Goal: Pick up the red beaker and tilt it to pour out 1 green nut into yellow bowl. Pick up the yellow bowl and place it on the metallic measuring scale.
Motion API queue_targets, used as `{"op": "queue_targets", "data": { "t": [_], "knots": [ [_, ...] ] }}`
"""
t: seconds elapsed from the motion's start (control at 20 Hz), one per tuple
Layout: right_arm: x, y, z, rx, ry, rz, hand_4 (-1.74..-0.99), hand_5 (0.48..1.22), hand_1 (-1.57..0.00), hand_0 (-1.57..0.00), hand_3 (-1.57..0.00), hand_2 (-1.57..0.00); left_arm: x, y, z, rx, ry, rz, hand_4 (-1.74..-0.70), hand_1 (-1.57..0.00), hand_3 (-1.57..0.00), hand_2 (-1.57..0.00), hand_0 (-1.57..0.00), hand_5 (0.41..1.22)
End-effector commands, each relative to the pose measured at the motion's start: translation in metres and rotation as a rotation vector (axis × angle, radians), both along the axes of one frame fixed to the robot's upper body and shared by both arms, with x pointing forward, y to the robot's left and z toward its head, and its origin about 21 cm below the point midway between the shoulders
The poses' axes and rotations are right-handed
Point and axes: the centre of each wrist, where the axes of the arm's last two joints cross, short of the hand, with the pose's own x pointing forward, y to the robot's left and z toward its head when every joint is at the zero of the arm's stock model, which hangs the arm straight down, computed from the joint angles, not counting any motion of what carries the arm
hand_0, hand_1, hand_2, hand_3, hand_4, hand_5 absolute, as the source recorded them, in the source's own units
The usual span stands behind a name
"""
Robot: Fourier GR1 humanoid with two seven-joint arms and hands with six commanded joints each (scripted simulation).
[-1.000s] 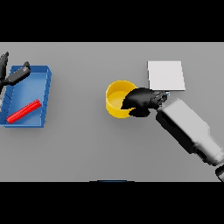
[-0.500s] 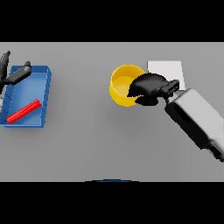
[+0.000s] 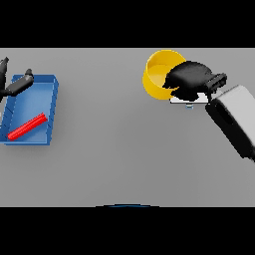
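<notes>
On the grey table (image 3: pixel 124 159), the right hand (image 3: pixel 189 78) curls round the yellow bowl (image 3: pixel 158 74), holding it beside the metallic scale (image 3: pixel 191 99) (mostly hidden) for placement, while the left hand (image 3: pixel 15 85) rests idle.

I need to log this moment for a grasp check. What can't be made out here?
Head view:
- Metallic scale: mostly hidden under the right hand.
- Yellow bowl: right rim covered by that hand; whether a nut lies inside is not visible.
- Left hand: cut off by the left edge.
</notes>
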Motion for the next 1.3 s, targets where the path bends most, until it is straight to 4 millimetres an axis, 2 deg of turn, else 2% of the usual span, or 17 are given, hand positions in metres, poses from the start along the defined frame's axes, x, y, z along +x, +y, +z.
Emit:
{"op": "queue_targets", "data": {
  "t": [0.0,0.1,0.2,0.35,0.55,0.7,1.0,1.2,1.25],
  "knots": [
    [0.006,-0.005,0.001,-0.002,-0.005,-0.030,-1.720,1.221,-1.57,-1.57,-1.24,-1.57,0.000,-0.002,0.000,-0.005,-0.004,-0.004,-0.80,0.00,0.00,0.00,0.00,0.735],
    [0.012,-0.020,0.000,0.020,0.012,-0.068,-1.720,1.221,-1.57,-1.57,-1.22,-1.57,-0.001,-0.003,0.001,-0.011,0.006,0.015,-0.81,0.00,0.00,0.00,0.00,0.743],
    [0.021,-0.031,-0.010,0.024,0.015,-0.125,-1.720,1.221,-1.57,-1.57,-1.20,-1.57,-0.004,-0.008,0.003,-0.012,0.004,0.016,-0.82,0.00,0.00,0.00,0.00,0.759],
    [0.027,-0.043,-0.016,0.031,0.017,-0.167,-1.720,1.221,-1.57,-1.57,-1.17,-1.57,-0.004,-0.004,0.005,-0.008,0.010,0.026,-0.83,0.00,0.00,0.00,0.00,0.773],
    [0.039,-0.065,-0.038,0.021,0.022,-0.262,-1.722,1.221,-1.57,-1.57,-1.23,-1.57,-0.003,-0.001,0.004,-0.003,0.026,0.031,-0.82,0.00,0.00,0.00,0.00,0.763],
    [0.045,-0.070,-0.052,0.027,0.021,-0.270,-1.724,1.221,-1.57,-1.57,-1.36,-1.57,-0.003,0.000,0.005,-0.001,0.025,0.035,-0.81,0.00,0.00,0.00,0.00,0.757],
    [0.053,-0.069,-0.073,0.027,0.051,-0.311,-1.727,1.221,-1.50,-1.57,-1.50,-1.56,-0.001,-0.003,0.004,0.003,0.023,0.027,-0.80,0.00,0.00,0.00,0.00,0.729],
    [0.057,-0.073,-0.078,0.031,0.059,-0.328,-1.721,1.221,-1.42,-1.55,-1.48,-1.57,-0.001,-0.003,0.003,0.001,0.023,0.034,-0.81,0.00,0.00,0.00,0.00,0.734],
    [0.058,-0.075,-0.078,0.038,0.060,-0.323,-1.725,1.221,-1.40,-1.53,-1.32,-1.57,-0.001,-0.004,0.003,0.004,0.018,0.028,-0.81,0.00,0.00,0.00,0.00,0.734]
  ]
}}
